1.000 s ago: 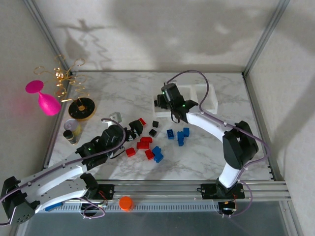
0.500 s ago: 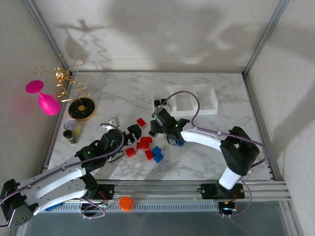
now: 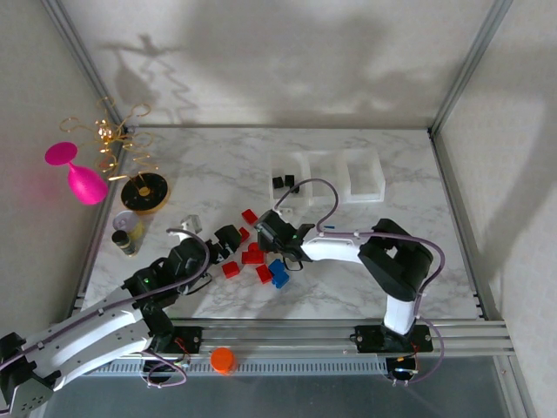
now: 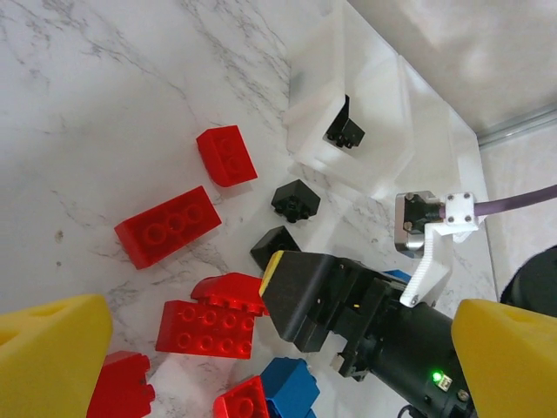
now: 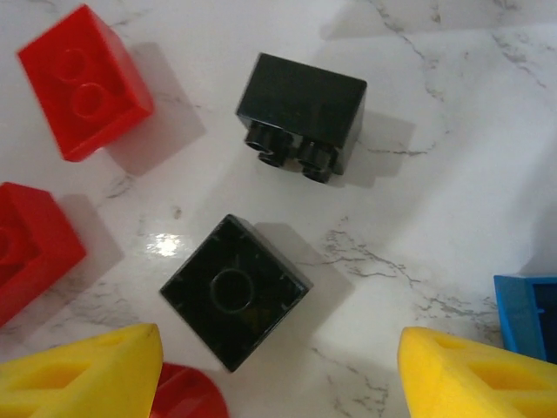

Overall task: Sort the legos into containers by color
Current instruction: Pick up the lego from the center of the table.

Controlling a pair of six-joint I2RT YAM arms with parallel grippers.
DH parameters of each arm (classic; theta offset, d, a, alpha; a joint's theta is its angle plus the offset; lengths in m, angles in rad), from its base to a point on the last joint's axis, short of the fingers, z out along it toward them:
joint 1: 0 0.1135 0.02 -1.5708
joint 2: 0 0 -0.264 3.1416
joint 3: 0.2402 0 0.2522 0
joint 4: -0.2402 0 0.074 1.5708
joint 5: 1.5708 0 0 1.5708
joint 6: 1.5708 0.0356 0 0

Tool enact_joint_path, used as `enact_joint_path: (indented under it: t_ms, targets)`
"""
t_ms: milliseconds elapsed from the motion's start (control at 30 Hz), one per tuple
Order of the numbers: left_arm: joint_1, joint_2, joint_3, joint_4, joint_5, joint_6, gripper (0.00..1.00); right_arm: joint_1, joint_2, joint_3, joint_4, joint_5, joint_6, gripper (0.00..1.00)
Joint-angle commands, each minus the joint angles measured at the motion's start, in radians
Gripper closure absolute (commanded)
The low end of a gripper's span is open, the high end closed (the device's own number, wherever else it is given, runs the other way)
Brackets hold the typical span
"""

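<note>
My right gripper (image 5: 278,376) is open, low over the table, its yellow fingertips (image 5: 83,374) either side of an upturned black lego (image 5: 235,290) just ahead of them, not touching it. A second black lego (image 5: 302,113) lies beyond, a red one (image 5: 84,83) to the left. My left gripper (image 4: 278,370) is open and empty, hovering over red legos (image 4: 209,318) and blue legos (image 3: 278,273). The right gripper (image 3: 264,228) stands beside the left gripper (image 3: 228,239). The containers (image 3: 365,178) stand at the back, the left bin holding black legos (image 3: 283,182).
A pink goblet (image 3: 74,174), a gold wire stand (image 3: 122,139), a round dish (image 3: 144,192) and a small cup (image 3: 126,222) crowd the left edge. An orange cap (image 3: 223,359) sits on the near rail. Bare marble lies right of the pile.
My right arm has swung from the bins back down to the pile, its jaws widening. The left arm has drawn back a little toward the near left.
</note>
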Motion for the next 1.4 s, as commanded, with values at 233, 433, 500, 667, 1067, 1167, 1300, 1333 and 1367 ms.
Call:
enact_joint_path:
  t_ms: [233, 433, 500, 667, 1067, 1167, 1300, 1333, 1367]
  targets:
    - [-0.004, -0.017, -0.015, -0.043, -0.043, -0.029, 0.00, 0.002, 0.101, 0.118, -0.015, 0.088, 0.051, 0.31]
    - [-0.004, -0.014, -0.009, -0.049, -0.047, -0.022, 0.00, -0.011, 0.133, 0.133, -0.023, 0.086, 0.052, 0.38]
    - [-0.004, -0.012, -0.008, -0.050, -0.047, -0.020, 0.00, -0.011, 0.127, 0.125, -0.027, 0.091, 0.054, 0.42]
    - [-0.004, -0.009, -0.010, -0.045, -0.050, -0.019, 0.00, -0.016, 0.103, 0.088, -0.029, 0.099, 0.062, 0.51]
    - [-0.003, 0.022, 0.009, -0.033, -0.041, -0.008, 0.00, -0.019, 0.006, 0.060, -0.025, 0.107, 0.038, 0.60]
    - [-0.004, 0.025, 0.017, -0.030, -0.042, -0.001, 0.00, -0.023, -0.034, 0.060, -0.040, 0.121, 0.013, 0.60]
    - [-0.004, 0.044, 0.039, -0.028, -0.047, 0.018, 0.00, -0.051, -0.093, 0.065, -0.049, 0.129, -0.035, 0.60]
    - [-0.004, 0.051, 0.046, -0.028, -0.048, 0.024, 0.00, -0.066, -0.103, 0.071, -0.052, 0.129, -0.051, 0.60]
    - [-0.004, 0.062, 0.054, -0.025, -0.050, 0.028, 0.01, -0.081, -0.110, 0.079, -0.055, 0.133, -0.067, 0.60]
